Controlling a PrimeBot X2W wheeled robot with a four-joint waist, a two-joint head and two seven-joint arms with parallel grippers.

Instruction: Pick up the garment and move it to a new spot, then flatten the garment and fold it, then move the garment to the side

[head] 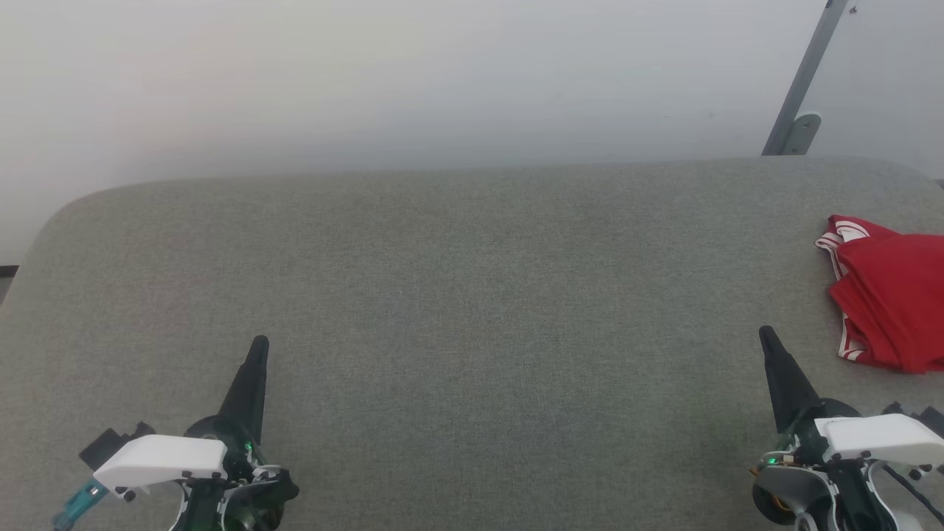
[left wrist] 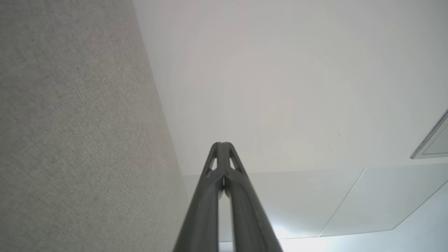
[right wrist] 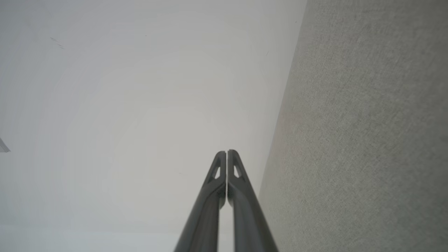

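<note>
Dark, long fingers are seen nearest the camera, low in the head view: those of the left gripper (head: 259, 345) at the lower left and those of the right gripper (head: 765, 333) at the lower right, each rising from a white-shelled wrist. Both pairs are pressed together to a single point, and nothing is held between them. The same is shown in the wrist views, where the left fingers (left wrist: 208, 196) and the right fingers (right wrist: 206, 210) meet at the tips, with only a thin slit lower down. Both grippers are poised over a table (head: 472, 295) covered in grey woven fabric; it is touched by neither.

Farther on, at the table's right edge, the garment (head: 889, 291) is laid in a bunched, partly folded red heap, with red-and-white striped trim along its left side. It is cut off by the picture's right border and lies beyond the right gripper, apart from it.

Behind the table's rounded far edge a pale wall (head: 369, 74) is seen, and at the upper right a slanted grey metal bar (head: 805, 74) with a bracket at its foot.
</note>
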